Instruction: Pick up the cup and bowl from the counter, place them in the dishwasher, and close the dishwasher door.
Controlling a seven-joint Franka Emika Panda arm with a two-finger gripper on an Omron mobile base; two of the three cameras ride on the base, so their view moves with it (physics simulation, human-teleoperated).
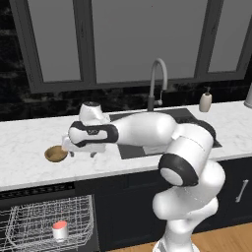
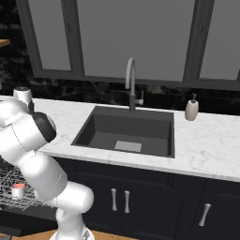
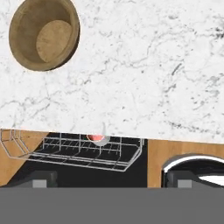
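The golden-brown bowl (image 1: 56,154) sits on the white marble counter (image 1: 24,142) near its front edge. My gripper (image 1: 67,146) hovers just right of it, open and holding nothing. In the hand view the bowl (image 3: 43,34) lies at the upper left, off to the side of my open gripper (image 3: 109,180). The red-topped cup (image 1: 60,230) stands in the white wire rack (image 1: 29,221) of the open dishwasher (image 1: 34,191). The counter edge half hides the cup (image 3: 98,138) in the hand view. Under the rack the dark dishwasher door (image 3: 131,175) lies folded down.
A dark inset sink (image 2: 126,131) with a curved faucet (image 2: 131,84) lies to the right of the arm. A beige soap dispenser (image 2: 191,110) stands to the right of the sink. Dark cabinets (image 2: 140,197) run under the counter, and grey window panes (image 1: 142,39) stand behind it.
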